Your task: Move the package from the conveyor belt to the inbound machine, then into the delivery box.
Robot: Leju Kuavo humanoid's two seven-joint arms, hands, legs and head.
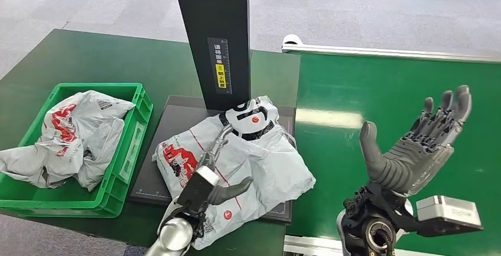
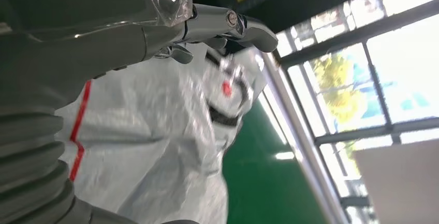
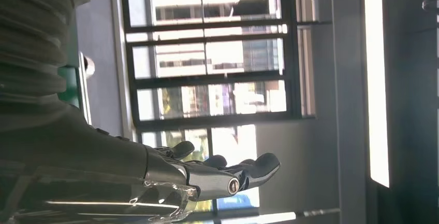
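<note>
Package [image 1: 248, 161] lies on the dark inbound machine [image 1: 171, 111] beneath its scanner post, apparently for scanning, left hand [image 1: 204, 188] moving open just above it, while right hand [image 1: 413, 149] hovers spread, empty, over the conveyor belt [image 1: 366, 90]

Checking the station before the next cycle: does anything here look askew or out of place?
Yes. The package lies crumpled and skewed on the black scanner platform, one corner hanging past its front edge under the left hand. The bags in the green crate are heaped, one drooping over its rim.
</note>
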